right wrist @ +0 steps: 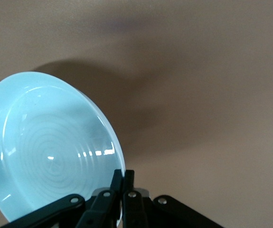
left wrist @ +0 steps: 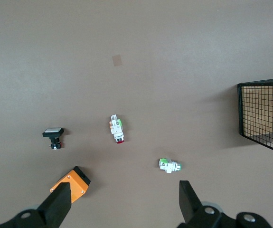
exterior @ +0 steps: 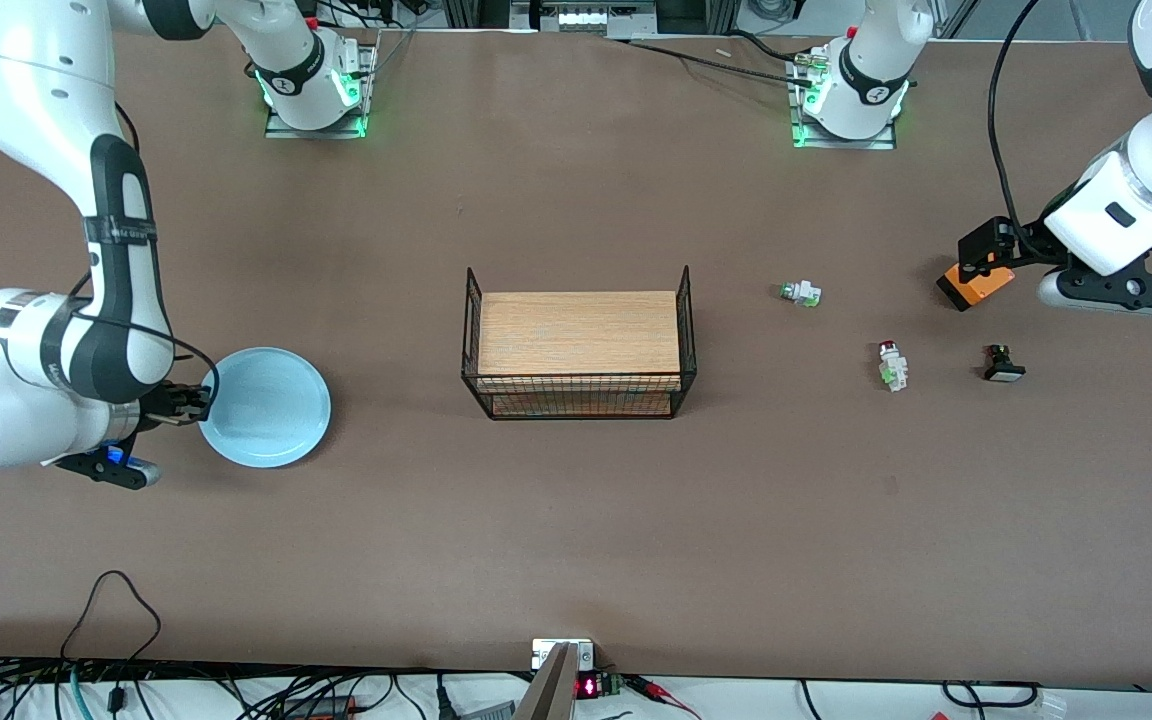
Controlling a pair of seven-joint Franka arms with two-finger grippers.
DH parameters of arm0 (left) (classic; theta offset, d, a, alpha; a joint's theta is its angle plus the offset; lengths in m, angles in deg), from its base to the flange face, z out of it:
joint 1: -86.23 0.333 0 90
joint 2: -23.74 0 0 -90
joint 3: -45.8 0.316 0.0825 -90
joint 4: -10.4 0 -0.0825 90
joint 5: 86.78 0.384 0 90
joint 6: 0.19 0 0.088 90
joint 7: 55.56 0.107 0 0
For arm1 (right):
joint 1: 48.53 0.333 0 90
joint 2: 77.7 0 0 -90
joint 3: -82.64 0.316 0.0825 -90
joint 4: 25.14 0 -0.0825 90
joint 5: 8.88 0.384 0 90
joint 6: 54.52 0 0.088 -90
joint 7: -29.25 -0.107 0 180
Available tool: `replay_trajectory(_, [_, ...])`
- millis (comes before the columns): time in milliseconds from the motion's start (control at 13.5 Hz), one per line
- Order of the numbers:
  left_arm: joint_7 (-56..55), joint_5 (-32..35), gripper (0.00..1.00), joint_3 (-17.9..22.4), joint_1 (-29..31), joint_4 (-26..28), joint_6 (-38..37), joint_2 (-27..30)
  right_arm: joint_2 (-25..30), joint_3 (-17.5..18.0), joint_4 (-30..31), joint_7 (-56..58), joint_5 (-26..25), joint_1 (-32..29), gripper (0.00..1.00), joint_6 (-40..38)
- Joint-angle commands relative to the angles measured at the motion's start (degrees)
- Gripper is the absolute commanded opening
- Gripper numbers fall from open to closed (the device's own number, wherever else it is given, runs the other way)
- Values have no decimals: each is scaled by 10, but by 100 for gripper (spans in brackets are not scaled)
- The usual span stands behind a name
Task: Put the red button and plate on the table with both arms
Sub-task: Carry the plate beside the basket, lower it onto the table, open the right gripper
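Note:
The light blue plate (exterior: 268, 408) is at the right arm's end of the table. My right gripper (exterior: 198, 403) is shut on its rim; in the right wrist view the gripper (right wrist: 123, 178) pinches the rim of the plate (right wrist: 46, 147), which tilts over its own shadow. The red button (exterior: 893, 364) lies on the brown table (exterior: 576, 520) toward the left arm's end, and also shows in the left wrist view (left wrist: 116, 129). My left gripper (exterior: 996, 252) hangs open and empty above the table (left wrist: 124, 204), beside an orange box.
A wood-topped black wire rack (exterior: 579, 345) stands mid-table. A white piece with a green end (exterior: 801, 293) lies farther from the camera than the red button. A black white-faced button (exterior: 1003, 364) lies beside the red button. An orange box (exterior: 976, 285) sits under the left gripper.

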Motion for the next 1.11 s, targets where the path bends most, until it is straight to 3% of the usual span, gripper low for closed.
replay_trajectory(0, [6,-7,100,-2,-1,-27,-14,-7,-17,7,-4,25,27,-22,0,17])
replay_trajectory(1039, [7,-7,100,-2,1,-30,-21,-10,-32,9,76,53,90,-35,0,95])
